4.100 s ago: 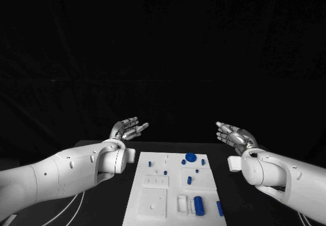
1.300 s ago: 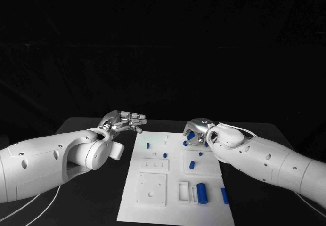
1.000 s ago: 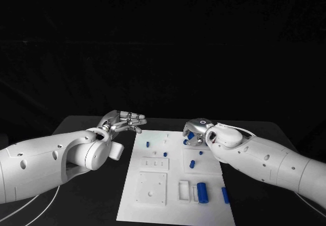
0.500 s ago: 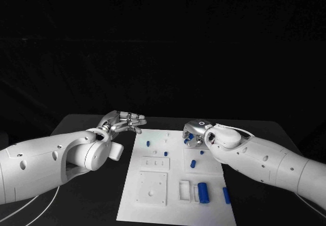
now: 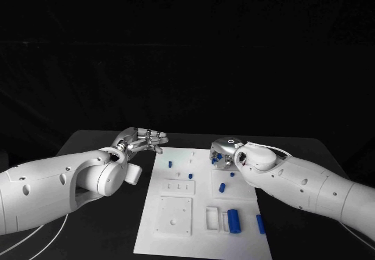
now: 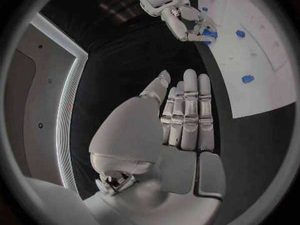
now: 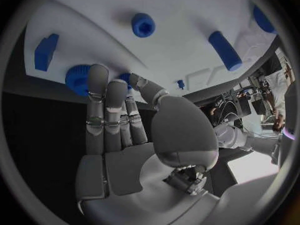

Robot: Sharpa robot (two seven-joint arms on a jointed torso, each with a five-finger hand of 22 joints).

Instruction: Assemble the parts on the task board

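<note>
Right hand (image 7: 119,135) over far end of task board (image 5: 176,230), fingertips at small blue part beside ribbed round one, nothing gripped. Left hand (image 5: 143,140) empty, fingers apart, beside board. Part likely light, rigid; pinch its sides.

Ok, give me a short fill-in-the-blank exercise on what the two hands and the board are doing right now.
1. The right hand reaches over the far end of the white ____, near a round blue part.
2. The left hand holds nothing and hovers over the ____ table, beside the board.
3. The parts on the board, such as the large cylinder, are coloured ____.

Missing words: board; black; blue
</note>
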